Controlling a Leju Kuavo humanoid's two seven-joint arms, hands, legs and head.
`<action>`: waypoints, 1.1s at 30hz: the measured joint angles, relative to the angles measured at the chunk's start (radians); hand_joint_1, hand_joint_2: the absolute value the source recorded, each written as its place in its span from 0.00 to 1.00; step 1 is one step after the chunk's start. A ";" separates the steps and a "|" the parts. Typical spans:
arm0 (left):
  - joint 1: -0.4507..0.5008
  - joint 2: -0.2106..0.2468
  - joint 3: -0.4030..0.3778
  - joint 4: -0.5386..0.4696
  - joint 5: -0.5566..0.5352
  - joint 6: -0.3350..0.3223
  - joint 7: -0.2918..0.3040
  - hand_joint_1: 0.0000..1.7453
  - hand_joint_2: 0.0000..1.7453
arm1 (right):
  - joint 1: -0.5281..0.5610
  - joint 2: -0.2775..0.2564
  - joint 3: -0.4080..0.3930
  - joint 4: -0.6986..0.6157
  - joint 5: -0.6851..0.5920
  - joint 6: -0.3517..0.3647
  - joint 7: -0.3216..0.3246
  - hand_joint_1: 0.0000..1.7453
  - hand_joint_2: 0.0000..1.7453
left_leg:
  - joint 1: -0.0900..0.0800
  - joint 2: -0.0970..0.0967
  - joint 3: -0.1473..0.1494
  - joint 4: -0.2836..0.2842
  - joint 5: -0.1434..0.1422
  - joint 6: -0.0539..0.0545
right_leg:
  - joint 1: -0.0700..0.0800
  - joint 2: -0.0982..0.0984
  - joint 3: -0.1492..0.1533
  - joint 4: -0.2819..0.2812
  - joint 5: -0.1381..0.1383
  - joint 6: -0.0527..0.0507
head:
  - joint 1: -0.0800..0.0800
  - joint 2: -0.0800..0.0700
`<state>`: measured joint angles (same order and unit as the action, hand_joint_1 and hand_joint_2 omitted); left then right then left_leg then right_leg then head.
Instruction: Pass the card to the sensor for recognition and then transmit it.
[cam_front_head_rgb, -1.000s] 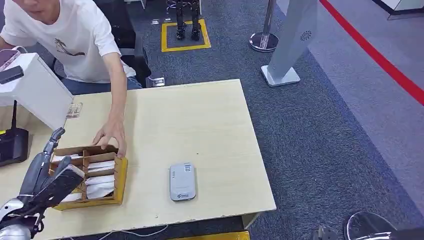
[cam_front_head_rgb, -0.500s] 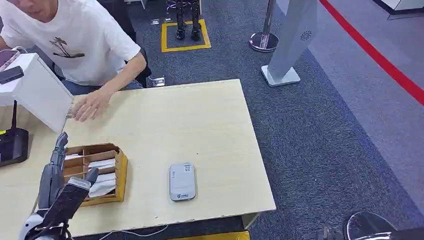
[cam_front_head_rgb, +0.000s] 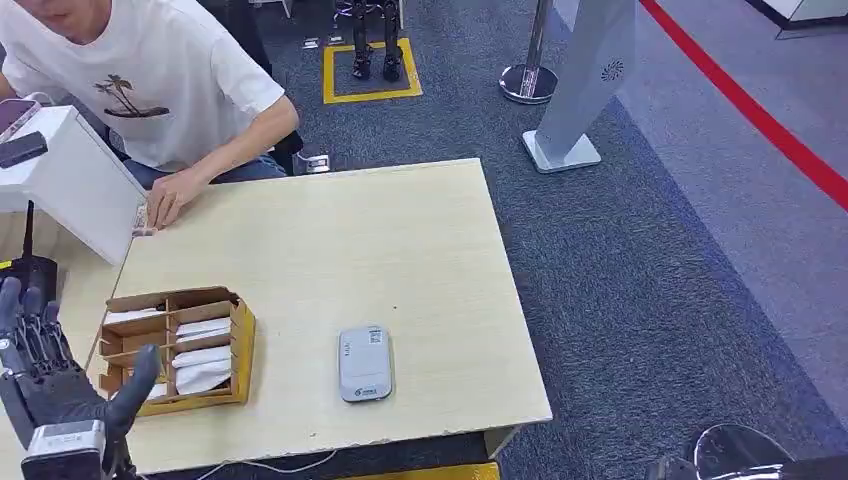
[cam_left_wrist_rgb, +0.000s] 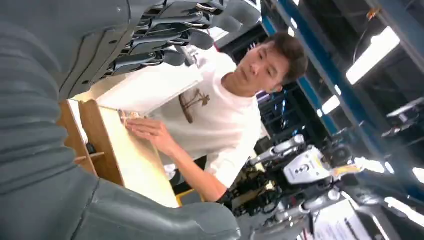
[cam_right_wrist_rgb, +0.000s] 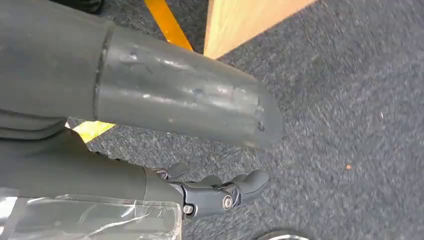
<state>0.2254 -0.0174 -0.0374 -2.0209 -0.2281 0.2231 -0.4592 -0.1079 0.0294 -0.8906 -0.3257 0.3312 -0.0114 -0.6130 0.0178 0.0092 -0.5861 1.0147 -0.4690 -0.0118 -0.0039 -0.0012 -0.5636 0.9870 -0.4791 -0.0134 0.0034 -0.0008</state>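
The cards lie in a small pile at the table's far left edge, under the person's hand; white slips lie in the compartments of a brown cardboard box, which sits on the near left part of the table. Which card is the task's own cannot be told. The sensor, a flat grey device with a small label, lies on the table to the right of the box, apart from it and near the front edge.

The left hand is raised at the near left corner of the table, just left of the box. Its fingers are straight, spread and pointing up, and the thumb juts toward the box; it holds nothing. The thumb does not touch the box. In the left wrist view the same hand shows its fingers extended with nothing between them.

The right hand hangs beside the table over grey carpet, fingers open and extended, nothing visible in them.

A person in a white shirt sits at the far side, one hand resting flat on the table's far left edge, next to a white case.
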 joint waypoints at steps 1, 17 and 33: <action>0.012 -0.011 0.000 -0.011 0.000 0.010 -0.011 0.00 1.00 | 0.003 0.000 -0.006 -0.003 -0.006 0.000 -0.003 0.00 0.00 | 0.000 0.000 0.000 0.000 0.000 0.000 | 0.000 0.000 0.000 0.000 0.000 0.000 | 0.000 0.000; 0.087 -0.131 -0.006 -0.062 0.052 0.063 -0.105 0.00 1.00 | 0.022 0.002 -0.095 -0.065 -0.017 0.004 -0.021 0.00 0.00 | 0.000 0.000 0.000 0.000 0.000 0.001 | 0.000 0.000 0.000 0.000 0.000 0.000 | 0.000 0.000; 0.087 -0.136 -0.050 -0.036 -0.056 0.082 -0.077 0.00 1.00 | 0.025 0.019 -0.147 -0.114 -0.007 0.015 -0.022 0.00 0.00 | 0.000 0.000 0.000 0.000 0.000 0.001 | 0.000 0.000 0.000 0.000 0.000 0.001 | 0.000 0.000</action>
<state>0.3120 -0.1538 -0.0877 -2.0566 -0.2842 0.3052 -0.5360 -0.0833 0.0484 -1.0376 -0.4402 0.3246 0.0031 -0.6348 0.0177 0.0092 -0.5859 1.0147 -0.4693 -0.0112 -0.0039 -0.0015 -0.5634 0.9869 -0.4796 -0.0126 0.0031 -0.0008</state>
